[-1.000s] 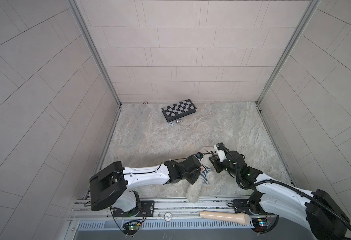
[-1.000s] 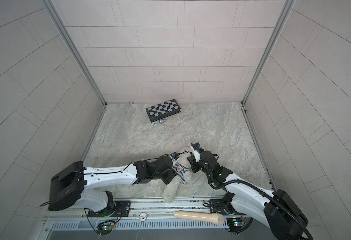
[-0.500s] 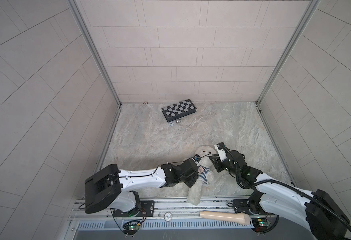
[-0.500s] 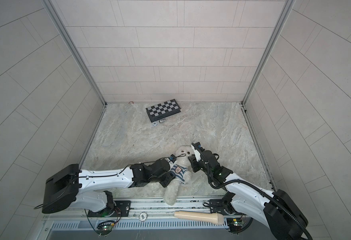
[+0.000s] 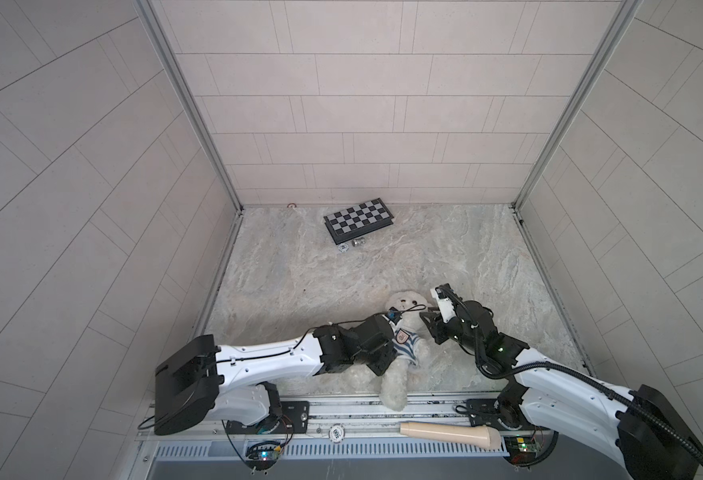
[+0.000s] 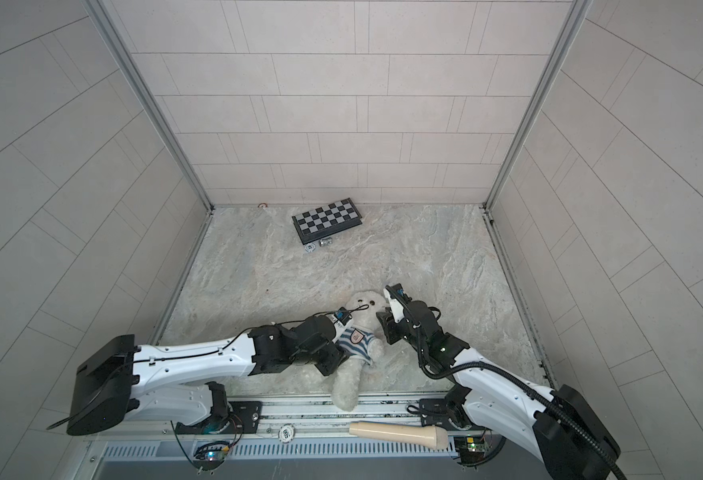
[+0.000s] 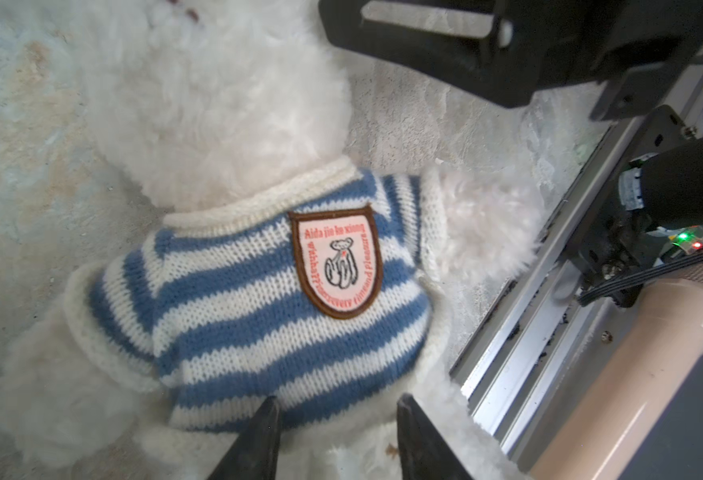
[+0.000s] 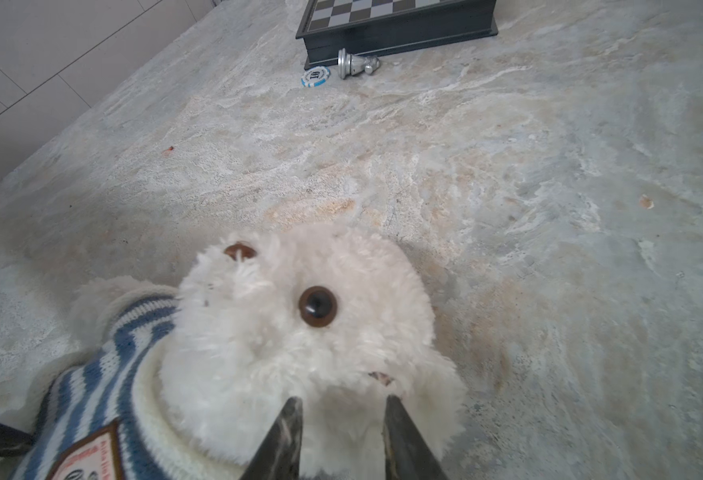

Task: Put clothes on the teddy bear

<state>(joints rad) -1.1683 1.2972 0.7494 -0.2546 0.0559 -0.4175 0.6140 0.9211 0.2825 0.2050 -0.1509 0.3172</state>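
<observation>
While lying supine, teddy bear points head toward far wall.

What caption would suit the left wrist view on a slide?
Teddy bear lying on the table in a blue-and-white striped sweater, the left gripper open at its hem.

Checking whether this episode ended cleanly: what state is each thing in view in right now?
teddy bear: lying on its back, dressed.
striped sweater: on the bear, both arms through the sleeves.
left tool: jaws apart at the sweater hem.
right tool: jaws apart at the bear's head.
chessboard: folded shut.
chess piece: lying on its side.
poker chip: lying flat.
</observation>
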